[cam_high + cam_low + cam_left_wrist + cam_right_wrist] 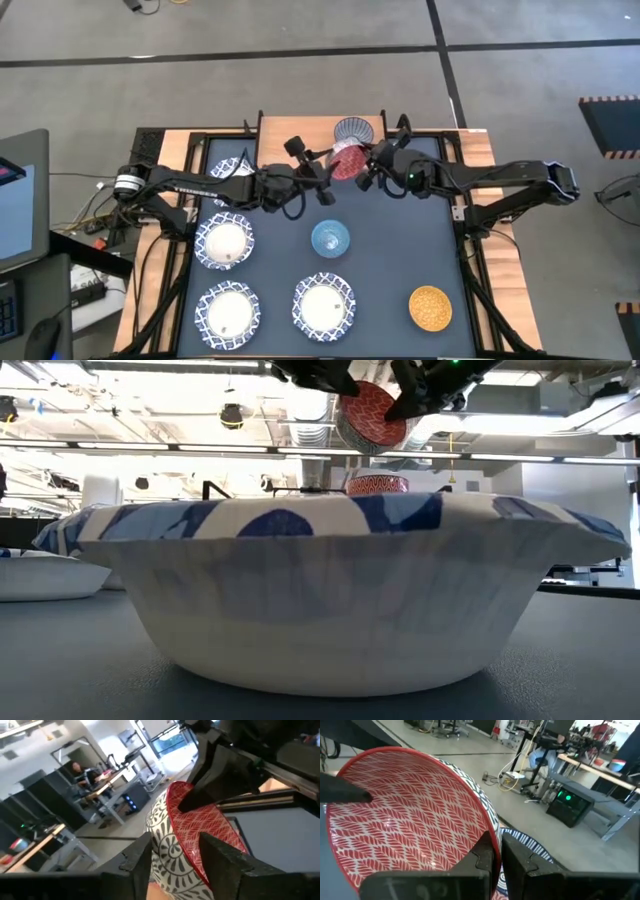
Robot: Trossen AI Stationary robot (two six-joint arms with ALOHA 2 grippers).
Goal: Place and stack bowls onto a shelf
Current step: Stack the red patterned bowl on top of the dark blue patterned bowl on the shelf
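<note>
**A:** Start big. Where is the shelf (300, 128) from the two arms?

**B:** Just beyond both of them, at the far edge of the table (390, 260). A grey-blue bowl (353, 130) already sits on its wooden top, directly ahead of the grippers.

**A:** And the bowl being moved?

**B:** The red bowl (347, 162) hangs between them, lifted and tipped on its side, just short of the grey-blue one. The right gripper (372, 166) pinches its rim with fingers nearly together; the left gripper (325, 172) straddles the opposite rim with a wider gap, and I cannot tell whether it really bears on it.

**A:** So which arm carries?

**B:** I'd judge the right, since its clamp on the rim is plain. From there the stacking spot lies forward and slightly down, so the bowl would need levelling, opening upward, before it drops in.

**A:** The other bowls?

**B:** Behind both grippers, on the table.
</note>
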